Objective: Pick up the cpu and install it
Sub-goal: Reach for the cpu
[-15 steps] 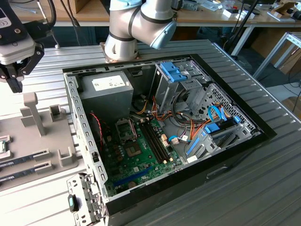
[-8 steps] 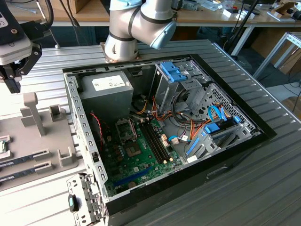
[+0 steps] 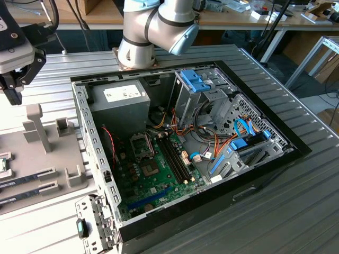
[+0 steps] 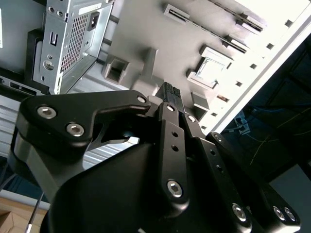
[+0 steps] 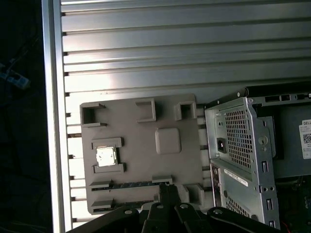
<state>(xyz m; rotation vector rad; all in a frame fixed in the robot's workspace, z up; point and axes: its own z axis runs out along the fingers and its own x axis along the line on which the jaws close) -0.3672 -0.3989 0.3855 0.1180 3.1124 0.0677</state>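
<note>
The cpu (image 5: pixel 106 156) is a small square chip with a shiny metal top. It lies in a raised pocket of the grey holder plate (image 5: pixel 146 160), seen in both wrist views, cpu (image 4: pixel 211 68). In the exterior view the cpu (image 3: pixel 2 164) sits at the picture's left edge. My gripper (image 3: pixel 12 94) hangs above the plate's far end, well clear of the chip, with its fingertips (image 4: pixel 170 94) pressed together and holding nothing. The gripper (image 5: pixel 167 193) is over the plate's edge. The motherboard's bare socket (image 3: pixel 140 144) lies inside the open computer case (image 3: pixel 85 121).
Memory sticks (image 3: pixel 29 177) lie in slots on the plate beside the cpu. Grey posts (image 3: pixel 37 127) rise from the plate under the gripper. The case holds a grey power-supply box (image 3: pixel 119 100), drive cages (image 3: pixel 204 90), cables and a dark bare chip (image 3: pixel 150 168). Ribbed metal table (image 3: pixel 275 211) all around.
</note>
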